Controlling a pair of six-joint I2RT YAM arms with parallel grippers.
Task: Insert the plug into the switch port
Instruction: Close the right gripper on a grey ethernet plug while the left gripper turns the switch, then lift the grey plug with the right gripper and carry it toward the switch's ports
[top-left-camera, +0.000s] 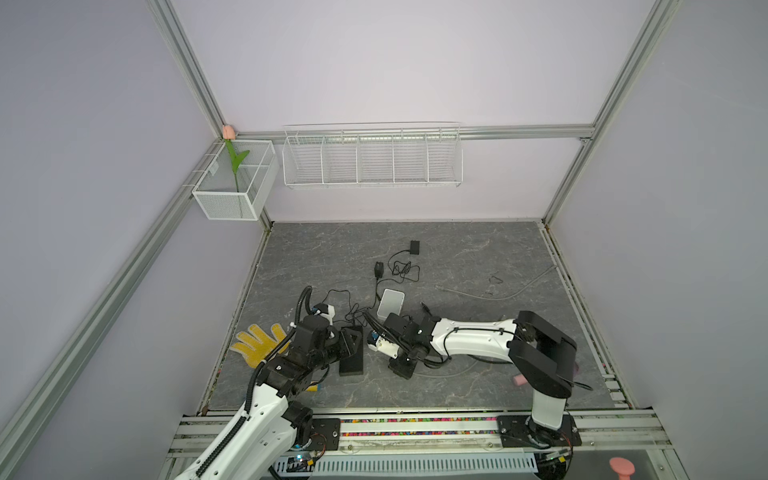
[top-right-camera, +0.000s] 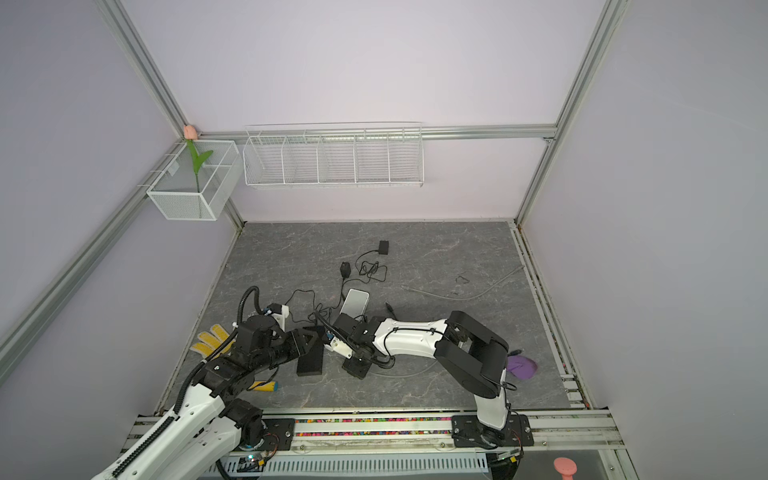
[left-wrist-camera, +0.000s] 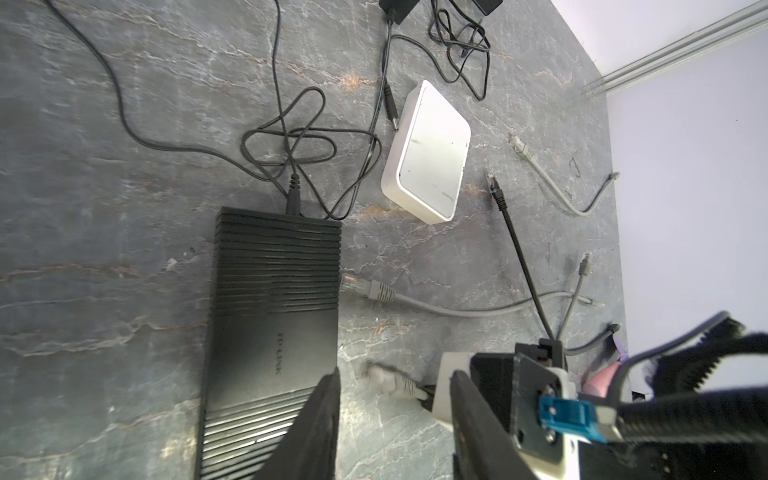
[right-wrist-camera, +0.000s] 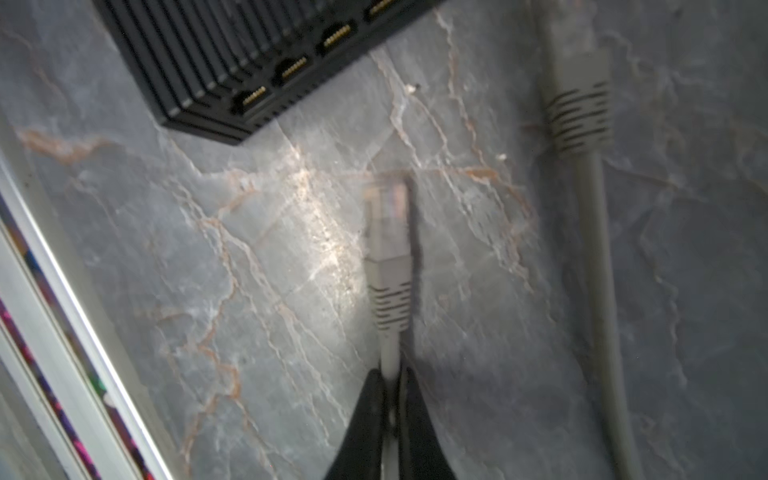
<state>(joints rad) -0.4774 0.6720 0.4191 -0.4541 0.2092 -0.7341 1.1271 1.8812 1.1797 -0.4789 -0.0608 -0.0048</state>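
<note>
Here, the grey cable (right-wrist-camera: 390, 353) is seen pinched between the closed fingers (right-wrist-camera: 368, 415) of the right gripper (right-wrist-camera: 390, 390), just behind the ribbed boot. The plug (right-wrist-camera: 388, 224) is thus carried ahead of the fingers, with its long axis in line with them, close over the tabletop (right-wrist-camera: 249, 291). The switch (right-wrist-camera: 232, 50) is found beyond the plug's tip and off to one side, near but not touching. Its row of ports (right-wrist-camera: 291, 68) is turned at a slant to the plug's axis, so no port is faced squarely. In the left wrist view the fingers (left-wrist-camera: 320, 415) of the left gripper (left-wrist-camera: 395, 372) are shown standing apart with nothing clasped between them. One finger is seen across the edge of the switch, but it hangs clear above; the switch is not pressed down. In both top views the switch (top-left-camera: 352, 353) is placed in the lower centre of the frame, with the right gripper just to its right. The right arm, nearer the plug, is judged the one to move: the plug would have to be swung until a port is met face-on, then pushed straight in. A second grey plug (left-wrist-camera: 368, 289) is seen at the same port side; whether it is seated cannot be told.
</note>
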